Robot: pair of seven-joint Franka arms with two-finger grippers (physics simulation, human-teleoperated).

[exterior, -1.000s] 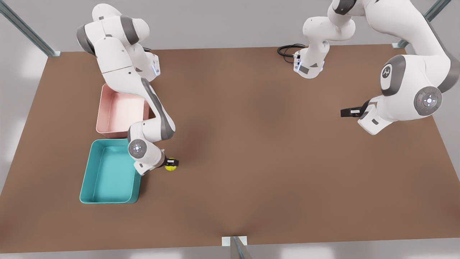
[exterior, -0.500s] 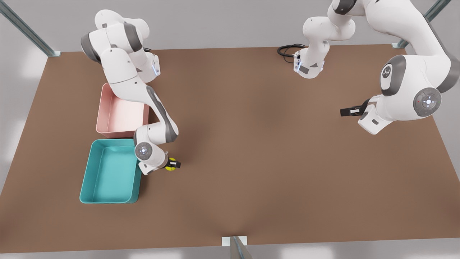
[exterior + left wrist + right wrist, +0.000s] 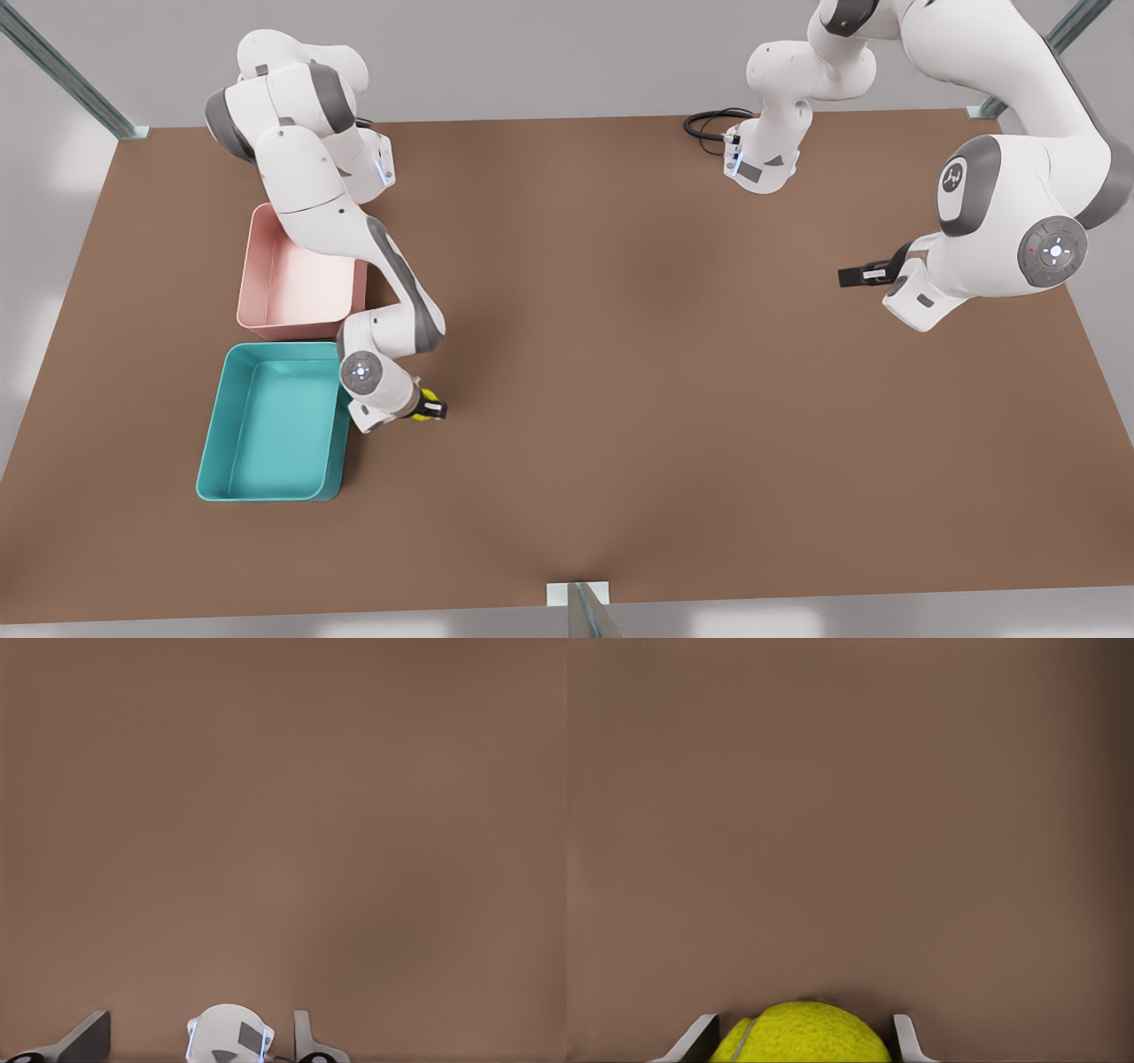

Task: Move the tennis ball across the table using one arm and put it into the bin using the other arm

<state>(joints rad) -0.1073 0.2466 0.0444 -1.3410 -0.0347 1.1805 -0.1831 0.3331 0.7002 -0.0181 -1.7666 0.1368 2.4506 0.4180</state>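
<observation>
Seen from the front: a large flat matte brown tabletop [image 3: 620,354] on metal frame legs, carrying a teal shallow rectangular plastic bin [image 3: 221,425] with rounded corners near the front view's left edge. Just behind the teal bin, a pink tray [image 3: 257,275] of like shape, partly covered by a white arm.

Just beside the teal bin's wall that faces the table's middle: the right gripper [image 3: 428,408], low over the tabletop, dark fingers closed against the two sides of a small bright yellow-green fuzzy tennis ball [image 3: 425,401]. Ball outside the teal bin, near its far corner on that side, mostly covered by the gripper. Cannot tell whether the ball touches the tabletop or is just above it.

From the right wrist: same ball [image 3: 802,1034] with its faint curved seam, wedged between two pale fingertips [image 3: 695,1041], bare brown surface beyond.

Well apart from the teal bin, toward the front view's right edge: the left gripper [image 3: 858,276], waiting above the table, nothing in it. From the left wrist: fingers [image 3: 89,1038] spread wide, a white arm base [image 3: 229,1035] between them in the distance, brown table [image 3: 283,815] all around.

Behind, near the table's far edge, a coiled black cable [image 3: 709,124] beside that arm base.
</observation>
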